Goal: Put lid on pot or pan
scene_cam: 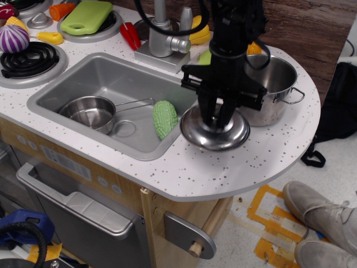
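- A white speckled counter [184,173] holds a grey sink [111,84], with a dark wood wall behind.
- The pot [273,89] stands on the counter right of the sink, open at the top.
- The black gripper [218,118] is pinching the knob of the lid [215,133].
- The lid hangs tilted, clear of the counter, between the sink and the pot, its edge just beside the pot's wall.
- In the sink lie a small saucepan [89,113] and a green toy vegetable.
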`<action>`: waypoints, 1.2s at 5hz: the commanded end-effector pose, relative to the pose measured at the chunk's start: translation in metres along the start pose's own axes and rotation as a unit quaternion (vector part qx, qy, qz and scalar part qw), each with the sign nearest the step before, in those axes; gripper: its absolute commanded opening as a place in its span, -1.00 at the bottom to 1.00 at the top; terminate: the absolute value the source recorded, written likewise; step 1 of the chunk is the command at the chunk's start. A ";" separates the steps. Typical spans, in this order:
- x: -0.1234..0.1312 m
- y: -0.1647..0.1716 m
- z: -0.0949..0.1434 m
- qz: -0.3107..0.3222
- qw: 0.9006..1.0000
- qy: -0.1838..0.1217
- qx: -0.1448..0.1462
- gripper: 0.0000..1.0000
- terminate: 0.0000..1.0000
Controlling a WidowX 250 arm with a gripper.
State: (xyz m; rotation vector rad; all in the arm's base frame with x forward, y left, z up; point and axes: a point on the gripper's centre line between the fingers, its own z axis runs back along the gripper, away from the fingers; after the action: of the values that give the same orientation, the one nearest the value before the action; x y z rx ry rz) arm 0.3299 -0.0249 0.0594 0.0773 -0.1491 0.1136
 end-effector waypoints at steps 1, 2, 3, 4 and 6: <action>0.029 -0.015 0.047 -0.011 0.998 -0.065 -0.004 -1.00 -1.00; 0.040 -0.020 0.058 -0.022 0.998 -0.067 -0.003 -1.00 -1.00; 0.042 -0.019 0.065 -0.021 0.997 -0.072 0.007 -1.00 -1.00; 0.050 -0.021 0.068 -0.028 0.996 -0.084 0.010 -1.00 -1.00; 0.075 -0.022 0.051 -0.056 0.993 -0.100 -0.014 -1.00 -1.00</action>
State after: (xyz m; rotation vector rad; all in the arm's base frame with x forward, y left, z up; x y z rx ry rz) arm 0.4034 -0.0466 0.0977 0.0544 -0.2998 -0.0479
